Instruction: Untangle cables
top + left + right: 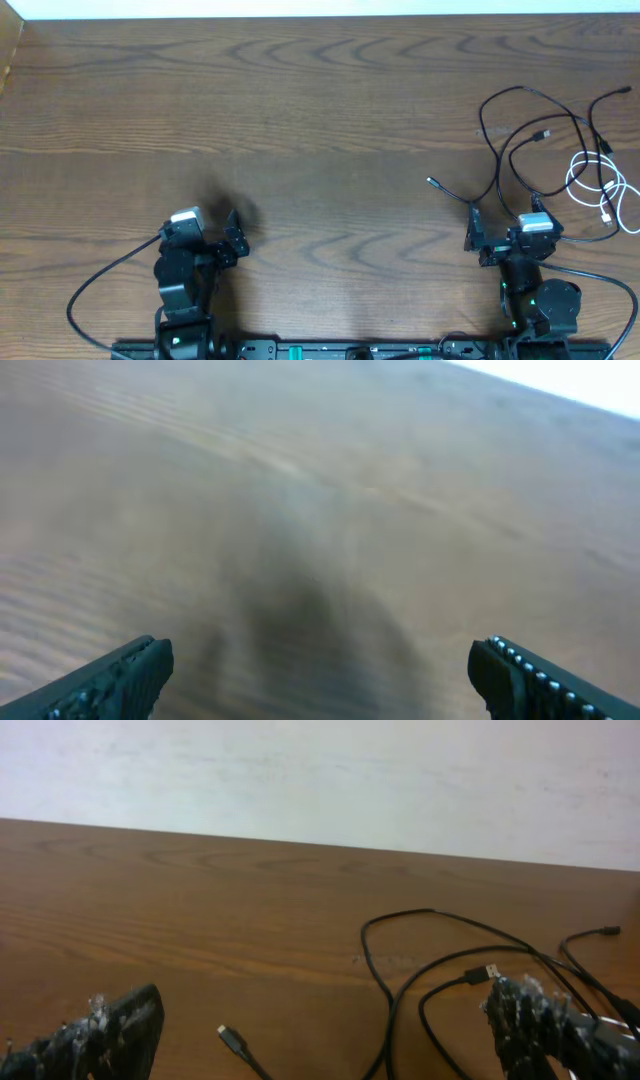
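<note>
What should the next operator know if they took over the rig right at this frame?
Left gripper: jaws open, empty, over bare table, far from the cables.
Right gripper: jaws open, empty, at the edge of the tangle; a black plug end lies just ahead of it.
Cables: black cables and the white cable lie overlapping at the table's right side.
Done: nothing visibly separated.
Left: all the untangling, probably starting with the right arm.

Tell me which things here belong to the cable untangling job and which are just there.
For the job: black cables, white cable, left claw and right claw, both open and empty.
Not for the job: thick cords on the arms, wooden table.
</note>
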### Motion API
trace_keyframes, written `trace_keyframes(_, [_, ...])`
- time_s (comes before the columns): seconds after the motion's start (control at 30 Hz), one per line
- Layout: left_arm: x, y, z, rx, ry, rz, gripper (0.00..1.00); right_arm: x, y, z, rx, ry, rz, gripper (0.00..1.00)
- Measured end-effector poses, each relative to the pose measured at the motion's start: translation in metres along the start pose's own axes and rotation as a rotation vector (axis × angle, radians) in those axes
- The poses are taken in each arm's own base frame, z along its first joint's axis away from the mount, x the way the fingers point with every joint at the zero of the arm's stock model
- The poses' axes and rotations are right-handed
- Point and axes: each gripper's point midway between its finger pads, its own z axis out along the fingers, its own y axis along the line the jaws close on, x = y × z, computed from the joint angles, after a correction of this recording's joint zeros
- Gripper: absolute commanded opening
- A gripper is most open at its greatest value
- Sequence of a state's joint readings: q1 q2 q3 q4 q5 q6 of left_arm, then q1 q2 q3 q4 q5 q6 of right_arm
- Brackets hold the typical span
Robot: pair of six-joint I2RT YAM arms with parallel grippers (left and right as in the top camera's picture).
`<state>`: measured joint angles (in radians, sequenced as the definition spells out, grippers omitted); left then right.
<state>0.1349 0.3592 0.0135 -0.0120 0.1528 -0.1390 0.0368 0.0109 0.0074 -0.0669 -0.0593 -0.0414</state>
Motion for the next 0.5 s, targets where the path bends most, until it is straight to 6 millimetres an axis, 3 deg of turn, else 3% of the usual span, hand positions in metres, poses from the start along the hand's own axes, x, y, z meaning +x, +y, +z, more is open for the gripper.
trace_keyframes(0.5, [-0.048,-0.011,-0.020,0.042,-0.227,0.028,0.99,0.000,0.000,0.000,0.000,0.000,0.000,0.99])
